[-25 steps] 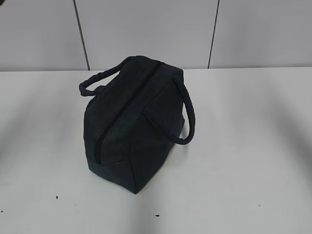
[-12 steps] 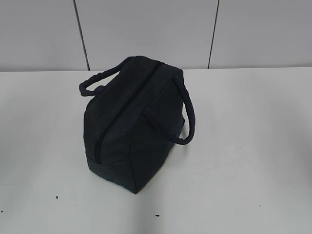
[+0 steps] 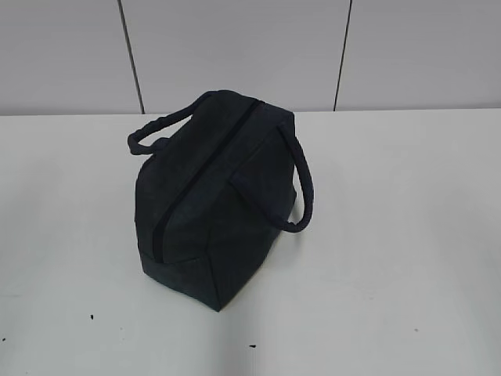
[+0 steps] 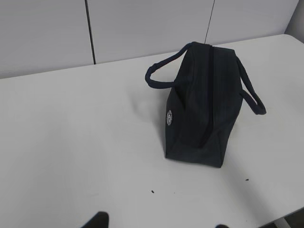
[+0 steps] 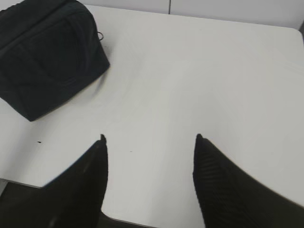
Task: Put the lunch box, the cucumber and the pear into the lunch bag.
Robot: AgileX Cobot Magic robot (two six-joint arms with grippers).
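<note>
- Lunch bag (image 3: 215,196) sits alone near the middle of the white table (image 3: 391,235), its top zipper (image 3: 200,176) running closed along the ridge as far as I can see, handles flopped to either side.
- I see no lunch box, cucumber or pear in any view, so I judge they are either zipped inside or off camera; I cannot tell which.
- My right gripper (image 5: 149,137) hovers above bare table, well apart from the bag, jaws spread wide and empty.
- My left gripper (image 4: 159,223) shows only two dark tips at the frame's bottom edge, seemingly apart, holding nothing.
</note>
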